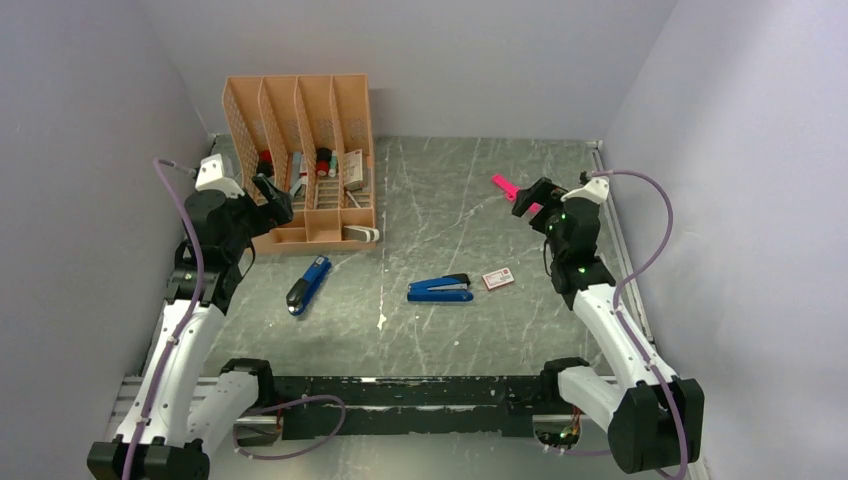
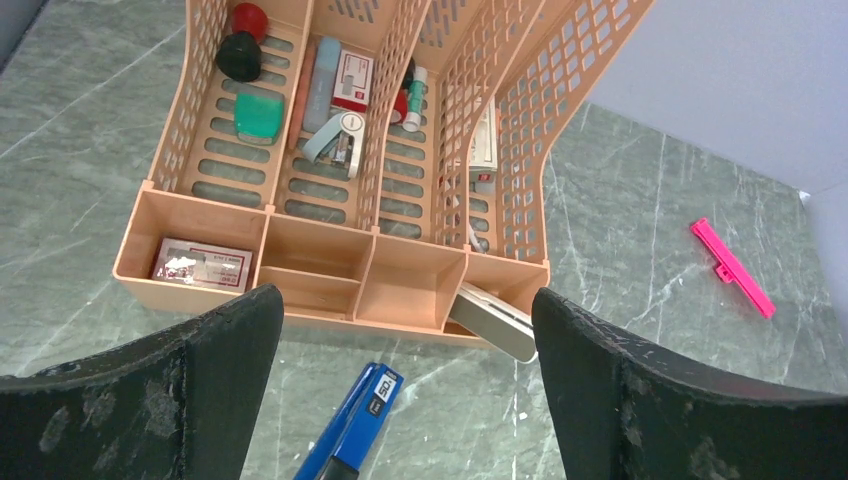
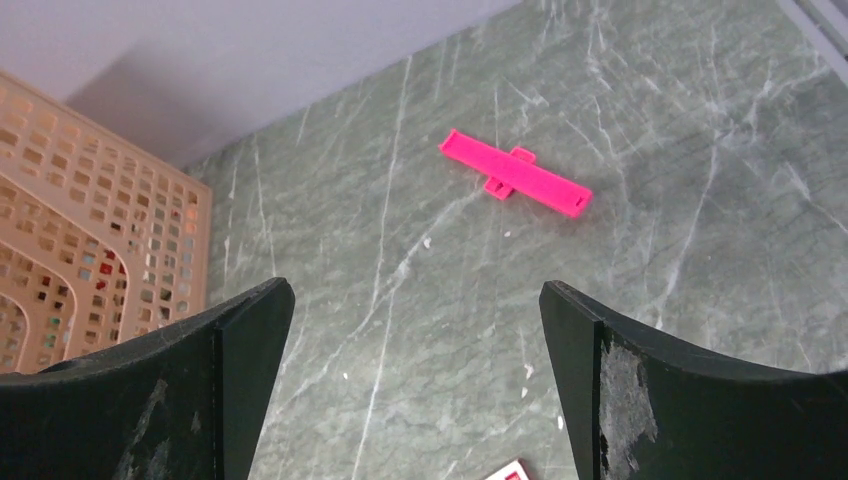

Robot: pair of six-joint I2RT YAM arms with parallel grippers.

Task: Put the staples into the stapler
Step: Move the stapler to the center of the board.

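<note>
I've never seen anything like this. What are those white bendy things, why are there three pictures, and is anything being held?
The white bendy things are two robot arms bolted to a table. One picture looks down from above; the other two come from cameras on each wrist, so the dark shapes at the bottom are that arm's own fingers. The left gripper and right gripper are both open and hold nothing. On the green table lie two blue staplers, a small pink-and-white box, a pink plastic stick, and an orange desk organizer full of office bits.
</note>
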